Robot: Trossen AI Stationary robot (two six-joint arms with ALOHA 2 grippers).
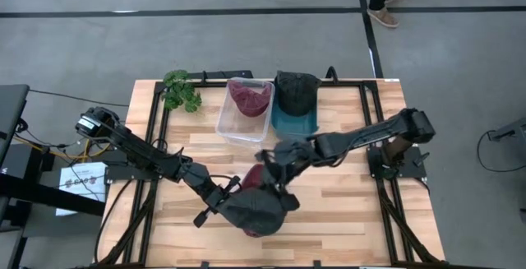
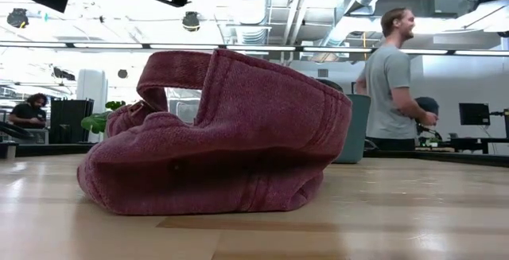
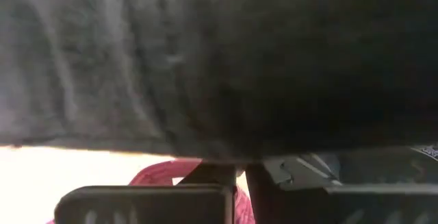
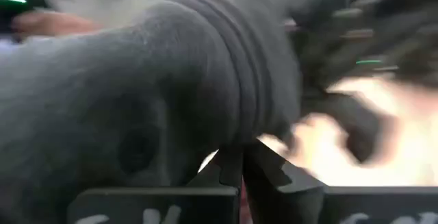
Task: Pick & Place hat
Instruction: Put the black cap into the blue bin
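**Q:** Where is the hat you're working on?

**A:** The grey hat [image 1: 261,210] hangs directly above the maroon hat [image 2: 223,141], which lies slumped on the table [image 1: 345,211]. The grey one covers most of it when looked at from overhead. I can't tell whether the 2 hats touch.

**Q:** And your grippers?

**A:** Both are clenched on the grey hat. My left gripper [image 1: 223,205] pinches its edge on one side of the maroon hat. My right gripper [image 1: 275,164] pinches the other edge, on the maroon hat's far side. In my right wrist view the fabric folds straight into my closed fingertips.

**Q:** Why 2 grips on 1 hat?

**A:** It's soft cloth. I judge that 1 pinch would let it droop and drag across the maroon hat. Held from opposite edges, it hangs spread and should clear the hat below.

**Q:** Where should it go?

**A:** Beyond the maroon hat stand 2 bins. The teal bin [image 1: 294,121] holds a dark hat and the clear bin [image 1: 234,129] holds a maroon one. So the hats look sorted by colour, and teal is my guess.
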